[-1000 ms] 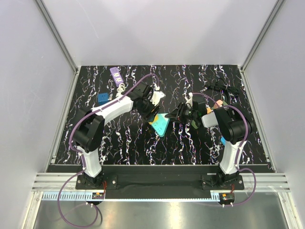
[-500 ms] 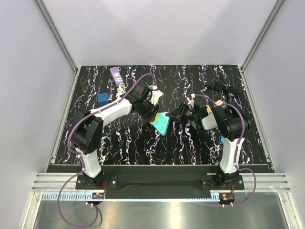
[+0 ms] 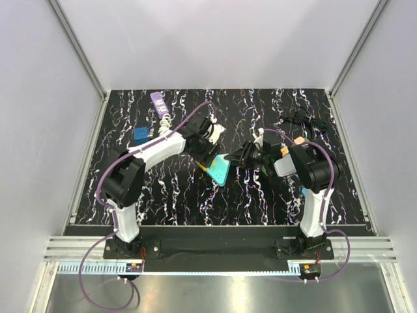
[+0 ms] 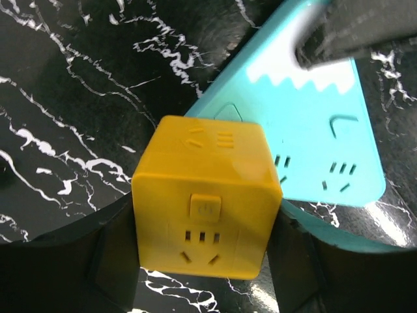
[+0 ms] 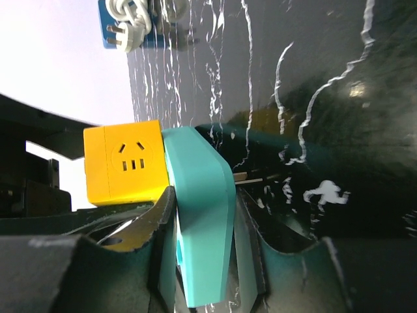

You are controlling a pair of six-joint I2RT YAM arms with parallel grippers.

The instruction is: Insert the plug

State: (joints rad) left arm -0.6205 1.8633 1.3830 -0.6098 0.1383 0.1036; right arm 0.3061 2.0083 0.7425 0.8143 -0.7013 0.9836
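A yellow cube plug adapter (image 4: 207,203) sits between the fingers of my left gripper (image 4: 205,261), which is opening. The cube rests against the face of a teal power strip (image 4: 313,140) near its end. My right gripper (image 5: 205,261) is shut on the teal power strip (image 5: 199,222) by its edge, and the yellow cube (image 5: 124,163) touches the strip's face there. In the top view the two grippers meet at the strip (image 3: 220,168) in the middle of the table.
A blue cube adapter (image 3: 141,135) and a purple power strip (image 3: 158,101) with a white coiled cord lie at the back left. A black cable (image 3: 301,119) lies at the back right. The table surface (image 3: 182,195) is black marble-patterned.
The left gripper with the yellow cube has opened slightly. The right gripper has held the strip almost still.
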